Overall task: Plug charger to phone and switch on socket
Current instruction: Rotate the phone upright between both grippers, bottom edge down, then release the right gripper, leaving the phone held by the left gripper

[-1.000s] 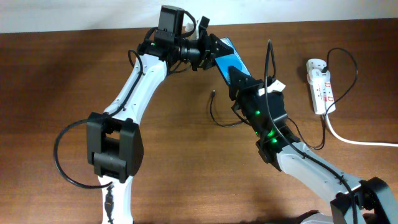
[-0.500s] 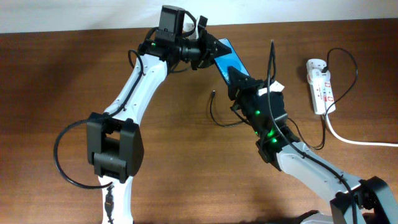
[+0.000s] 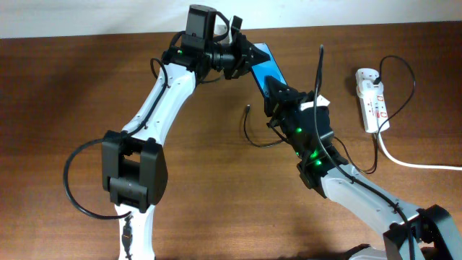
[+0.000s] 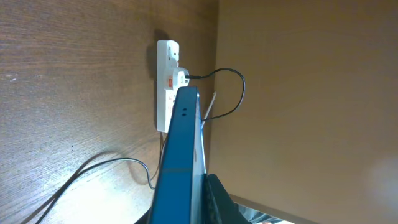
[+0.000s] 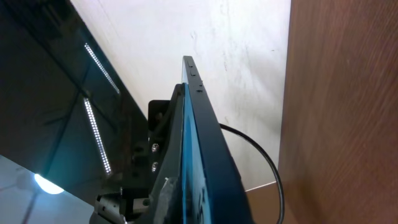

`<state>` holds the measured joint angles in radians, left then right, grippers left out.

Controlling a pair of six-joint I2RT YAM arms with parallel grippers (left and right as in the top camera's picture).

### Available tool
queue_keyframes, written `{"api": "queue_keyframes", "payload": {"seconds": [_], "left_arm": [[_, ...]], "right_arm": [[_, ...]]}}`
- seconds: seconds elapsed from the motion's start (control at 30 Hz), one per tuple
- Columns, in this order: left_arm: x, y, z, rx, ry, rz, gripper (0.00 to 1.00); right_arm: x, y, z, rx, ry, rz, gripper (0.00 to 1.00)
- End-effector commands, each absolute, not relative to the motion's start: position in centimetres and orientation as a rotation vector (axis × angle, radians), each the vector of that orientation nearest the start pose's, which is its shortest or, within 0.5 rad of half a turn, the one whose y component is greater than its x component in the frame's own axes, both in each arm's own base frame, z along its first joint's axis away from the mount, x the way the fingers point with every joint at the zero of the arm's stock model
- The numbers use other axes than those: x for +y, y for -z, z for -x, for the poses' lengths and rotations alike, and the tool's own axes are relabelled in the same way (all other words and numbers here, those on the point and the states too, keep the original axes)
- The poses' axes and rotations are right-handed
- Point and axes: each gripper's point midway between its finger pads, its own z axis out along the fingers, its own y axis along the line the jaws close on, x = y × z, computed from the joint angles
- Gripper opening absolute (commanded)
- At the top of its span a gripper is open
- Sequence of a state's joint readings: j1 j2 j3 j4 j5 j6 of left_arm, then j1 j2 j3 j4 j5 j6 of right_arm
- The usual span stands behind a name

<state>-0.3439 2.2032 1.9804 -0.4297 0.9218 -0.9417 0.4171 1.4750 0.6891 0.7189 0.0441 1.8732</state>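
Observation:
The phone is held off the table at the back, its blue screen tilted, between both grippers. My left gripper is shut on its far end. My right gripper is opening at its near end. The phone shows edge-on in the left wrist view and the right wrist view. The charger is a thin black cable whose free plug tip lies on the table left of my right gripper. The socket lies at the right, and also shows in the left wrist view.
A thick white cord runs from the socket to the right edge. A plug with a black cable sits in the socket. A pale wall borders the table's far edge. Both arms cross the table's middle.
My left gripper has shifted very slightly toward the far side. The upright black cable on my right arm has swung a little to the right.

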Motion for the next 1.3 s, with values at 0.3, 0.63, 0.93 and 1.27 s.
{"api": "queue_keyframes", "payload": {"seconds": [0.3,0.63,0.93,1.27], "left_arm": [[-29.6,-22.4,-51.4,2.406,1.534,0.145,0.0],[-27.1,-20.2,-50.5,2.487,1.434,0.06,0.0],[-25.2,-18.7,-48.3,2.533,1.401,-0.165,0.0],[-20.5,-19.4,-47.0,2.422,1.488,-0.379,0.0]], "right_arm": [[18.3,-23.2,-42.0,1.47,-1.603,-1.299,0.42],[17.5,-19.0,-41.5,1.638,-1.373,-1.298,0.56],[16.9,-17.6,-41.2,1.843,-1.009,-0.853,0.57],[18.8,-18.3,-40.9,2.007,-0.909,-0.346,0.66]]}}
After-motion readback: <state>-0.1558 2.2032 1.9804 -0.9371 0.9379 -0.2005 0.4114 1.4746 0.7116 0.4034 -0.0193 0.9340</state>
